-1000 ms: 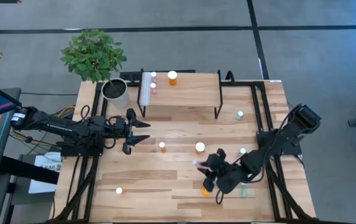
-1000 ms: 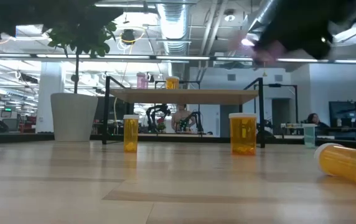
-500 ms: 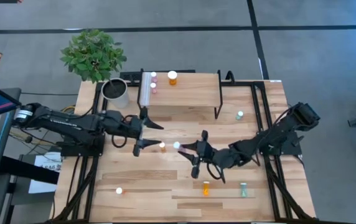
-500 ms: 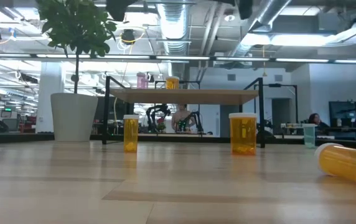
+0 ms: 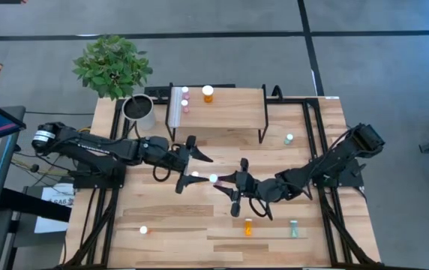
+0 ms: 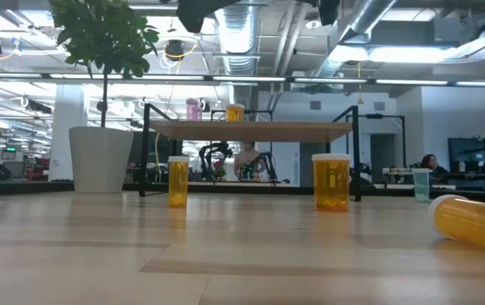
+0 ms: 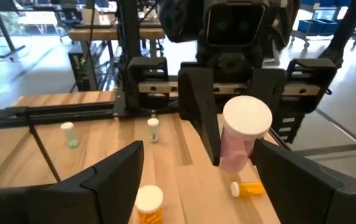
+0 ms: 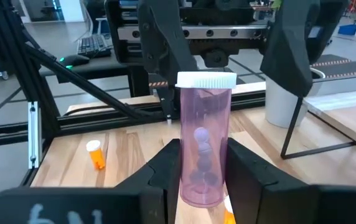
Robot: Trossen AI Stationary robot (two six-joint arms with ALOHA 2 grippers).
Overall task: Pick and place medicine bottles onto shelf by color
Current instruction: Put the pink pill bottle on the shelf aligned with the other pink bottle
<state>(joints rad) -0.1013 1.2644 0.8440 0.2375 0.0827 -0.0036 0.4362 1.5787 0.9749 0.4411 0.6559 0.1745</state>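
The shelf [image 5: 218, 109] stands at the far middle of the surface [image 5: 199, 225], with three bottles [image 5: 208, 93] along its back left edge. A plant pot [image 5: 139, 111] sits left of it. Mid-surface, the left end effector [image 5: 192, 166] faces the right end effector [image 5: 229, 187], which holds a bottle [image 5: 214, 178] between them. More bottles lie scattered near the front and right.

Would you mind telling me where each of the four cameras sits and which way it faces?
High view: overhead, straight down on the table; both arms show.
Low view: at tabletop height, facing the shelf; only dark arm parts at the top edge.
Left wrist view: on the left arm, facing the right gripper holding the pink bottle; its own open fingers in front.
Right wrist view: on the right arm, facing the left gripper; its own fingers grip that bottle.
Both wrist views share the pink bottle.
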